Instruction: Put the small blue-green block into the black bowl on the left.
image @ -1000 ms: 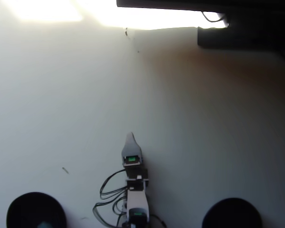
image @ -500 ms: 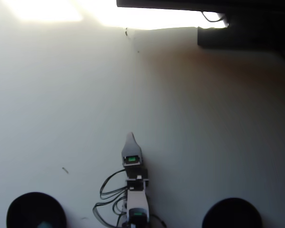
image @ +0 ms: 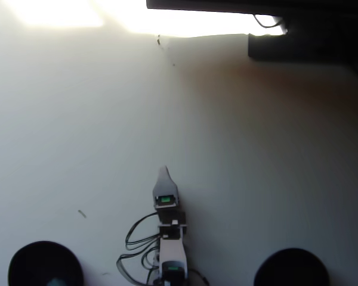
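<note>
Overhead view: slim arm (image: 169, 238), white and pale grey w/ dark joints. Gripper (image: 163, 171) ends in one grey pointed tip. Green lights glow on 2 motor blocks. Black cables (image: 133, 238) loop on the arm's left, near the base.

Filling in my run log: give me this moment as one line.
gripper: over bare table, open/shut unclear | left black bowl: bottom-left corner | right black bowl: bottom-right | block: not clearly visible
</note>
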